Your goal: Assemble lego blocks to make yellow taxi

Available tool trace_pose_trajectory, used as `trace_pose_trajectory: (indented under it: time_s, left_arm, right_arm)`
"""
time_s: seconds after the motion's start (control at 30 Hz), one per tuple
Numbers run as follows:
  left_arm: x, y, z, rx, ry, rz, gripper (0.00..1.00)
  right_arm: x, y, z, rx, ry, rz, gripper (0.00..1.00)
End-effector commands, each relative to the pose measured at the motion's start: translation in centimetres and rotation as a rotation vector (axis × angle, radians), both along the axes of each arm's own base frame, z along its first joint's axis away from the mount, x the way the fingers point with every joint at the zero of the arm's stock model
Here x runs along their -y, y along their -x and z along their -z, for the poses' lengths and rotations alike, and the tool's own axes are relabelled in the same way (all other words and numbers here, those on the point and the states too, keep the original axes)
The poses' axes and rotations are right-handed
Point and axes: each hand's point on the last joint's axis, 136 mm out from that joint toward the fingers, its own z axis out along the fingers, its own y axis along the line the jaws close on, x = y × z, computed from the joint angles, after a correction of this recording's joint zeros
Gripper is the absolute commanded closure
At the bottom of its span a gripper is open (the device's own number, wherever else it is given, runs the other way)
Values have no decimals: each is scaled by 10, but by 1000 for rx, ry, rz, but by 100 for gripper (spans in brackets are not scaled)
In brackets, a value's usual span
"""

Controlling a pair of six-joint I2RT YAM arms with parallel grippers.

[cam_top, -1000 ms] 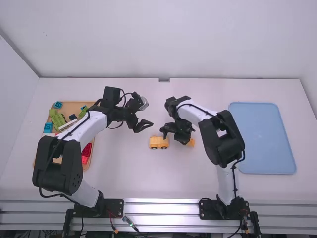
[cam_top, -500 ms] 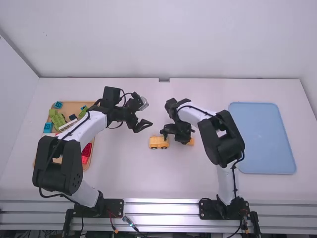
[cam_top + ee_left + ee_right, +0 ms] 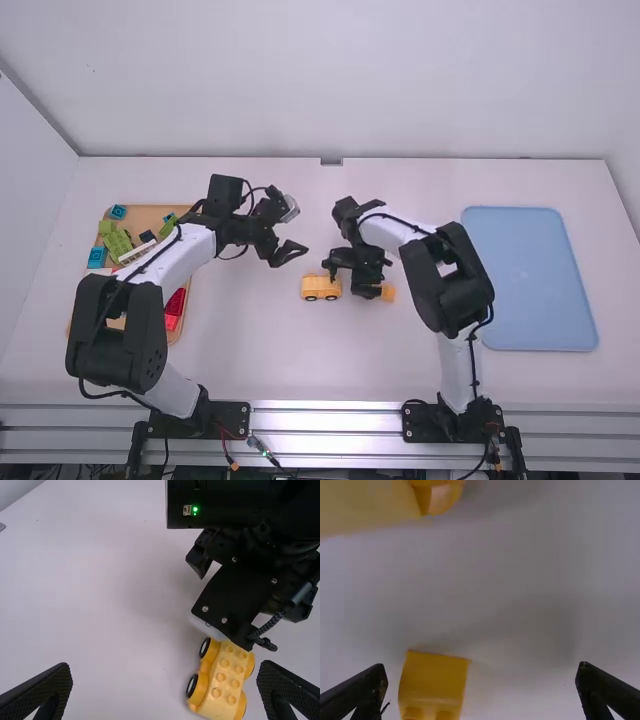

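- Left gripper (image 3: 290,254), left of centre in the high view — fingers spread apart
- Right gripper (image 3: 352,280), near the centre — fingers wide open beside the small yellow block (image 3: 388,293)
- Yellow wheeled lego base (image 3: 321,288), just below centre, studs up, left of that block
- Tan tray (image 3: 150,214) of coloured blocks, left side; blue tray (image 3: 530,280), right side

From above and behind, the high view faces forward, down the worktop (image 3: 260,350). The left wrist view, slanting down from nearer, shares its wheeled yellow block (image 3: 223,682); the right, closest, apparently catches that block's edge.
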Motion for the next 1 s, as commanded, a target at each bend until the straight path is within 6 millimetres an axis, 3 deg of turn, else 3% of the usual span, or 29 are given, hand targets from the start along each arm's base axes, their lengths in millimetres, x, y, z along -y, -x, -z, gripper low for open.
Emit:
trace_pose_trajectory:
  time_s: [0.0,0.13,0.27,0.37,0.53,0.67,0.97]
  left_arm:
    - [1,-3,-6,19,6,8,1]
    - [-3,-9,-4,48,-30,-9,1]
    - [-5,-5,0,15,-39,-16,1]
    - [8,18,-3,99,-16,187,1]
    - [18,41,-1,210,32,359,1]
    - [22,52,9,246,83,392,1]
    - [29,69,33,291,125,400,1]
  right_arm:
    - [-15,-13,-22,31,-110,27,1]
    - [-27,-28,-62,96,-305,87,1]
    - [-25,-31,-93,147,-461,120,1]
    - [-19,-25,-108,197,-603,146,1]
    - [-16,-4,-110,240,-808,114,1]
    - [-11,1,-101,287,-913,171,1]
    - [-9,8,-73,320,-959,226,1]
